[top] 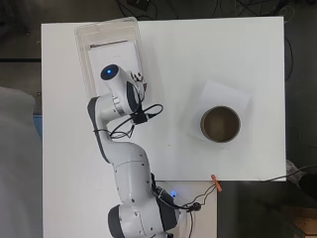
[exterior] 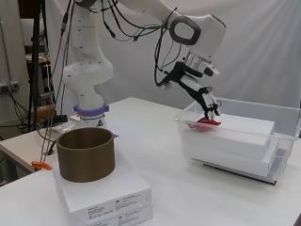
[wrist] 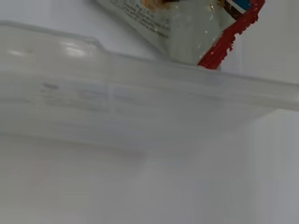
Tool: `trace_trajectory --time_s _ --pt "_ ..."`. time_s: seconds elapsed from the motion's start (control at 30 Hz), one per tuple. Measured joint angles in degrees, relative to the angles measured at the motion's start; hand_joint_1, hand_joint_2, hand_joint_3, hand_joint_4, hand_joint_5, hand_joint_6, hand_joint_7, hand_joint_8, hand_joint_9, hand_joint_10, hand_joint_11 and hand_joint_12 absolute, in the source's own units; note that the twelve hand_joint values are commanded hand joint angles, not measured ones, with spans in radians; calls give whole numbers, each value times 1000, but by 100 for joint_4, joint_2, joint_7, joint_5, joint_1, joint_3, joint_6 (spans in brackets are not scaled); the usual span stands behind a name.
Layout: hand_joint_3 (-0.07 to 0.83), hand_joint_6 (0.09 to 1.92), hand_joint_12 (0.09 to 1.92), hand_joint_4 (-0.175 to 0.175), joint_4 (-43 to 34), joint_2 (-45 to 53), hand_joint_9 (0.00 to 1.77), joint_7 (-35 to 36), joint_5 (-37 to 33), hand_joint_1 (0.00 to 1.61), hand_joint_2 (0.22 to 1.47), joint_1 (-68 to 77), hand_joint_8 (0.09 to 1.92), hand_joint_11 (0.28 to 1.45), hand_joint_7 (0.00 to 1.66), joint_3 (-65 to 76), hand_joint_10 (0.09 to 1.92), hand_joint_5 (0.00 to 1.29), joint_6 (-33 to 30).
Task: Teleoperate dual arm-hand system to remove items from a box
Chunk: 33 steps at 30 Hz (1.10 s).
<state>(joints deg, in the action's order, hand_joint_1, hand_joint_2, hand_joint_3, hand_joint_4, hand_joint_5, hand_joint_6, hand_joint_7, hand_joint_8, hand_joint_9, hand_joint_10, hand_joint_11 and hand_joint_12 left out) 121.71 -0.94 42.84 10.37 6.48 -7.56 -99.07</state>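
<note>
Down in the clear plastic box (exterior: 244,141) goes the hand (exterior: 203,100), its dark fingers pointing down and closed in a pinch on a small red-edged packet (exterior: 203,123) at the near end of the box. The packet sits at about the level of the rim, above the white blocks (exterior: 235,136) that fill the box, though from the side I cannot say whether it is lifted clear of them or touching the top one. Close up from the wrist, the packet's shiny wrapper with its red border (wrist: 224,37) shows just beyond the clear rim (wrist: 140,93). From above, the hand is in plain view and mostly covers the packet. To my eye this is the lifting-out step: the item is gripped but not yet outside the box. Next it wants raising straight up until it clears the wall, then carrying across the white table (top: 198,59), perhaps toward the brown round tub (exterior: 86,153) standing on stacked white boxes (exterior: 108,197) well away from it.
</note>
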Motion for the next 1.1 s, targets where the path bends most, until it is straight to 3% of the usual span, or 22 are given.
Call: trace_trajectory --time_s 0.13,0.37,0.5,0.83,0.93,1.1 --pt "6 87 87 -6 -54 -541 687 489 -468 244 1012 -1469 87 625 628 -1471 87 427 30" --pt "3 87 87 -11 -175 -1968 690 1446 -1268 219 1012 -6748 87 627 628 -6136 87 430 121" --pt "3 87 87 -9 -246 -2480 655 1761 -1568 221 1013 -8856 87 609 601 -8101 87 427 190" --pt "11 87 87 -7 -386 -2757 615 2073 -1767 294 1046 -9520 87 572 564 -8799 87 432 250" --pt "2 87 87 33 -606 -2901 473 1901 -1682 177 1032 -9308 87 518 424 -8845 87 358 576" --pt "-10 87 87 44 -1441 -3245 466 1438 -1646 171 998 -9714 87 525 395 -9021 87 266 1168"
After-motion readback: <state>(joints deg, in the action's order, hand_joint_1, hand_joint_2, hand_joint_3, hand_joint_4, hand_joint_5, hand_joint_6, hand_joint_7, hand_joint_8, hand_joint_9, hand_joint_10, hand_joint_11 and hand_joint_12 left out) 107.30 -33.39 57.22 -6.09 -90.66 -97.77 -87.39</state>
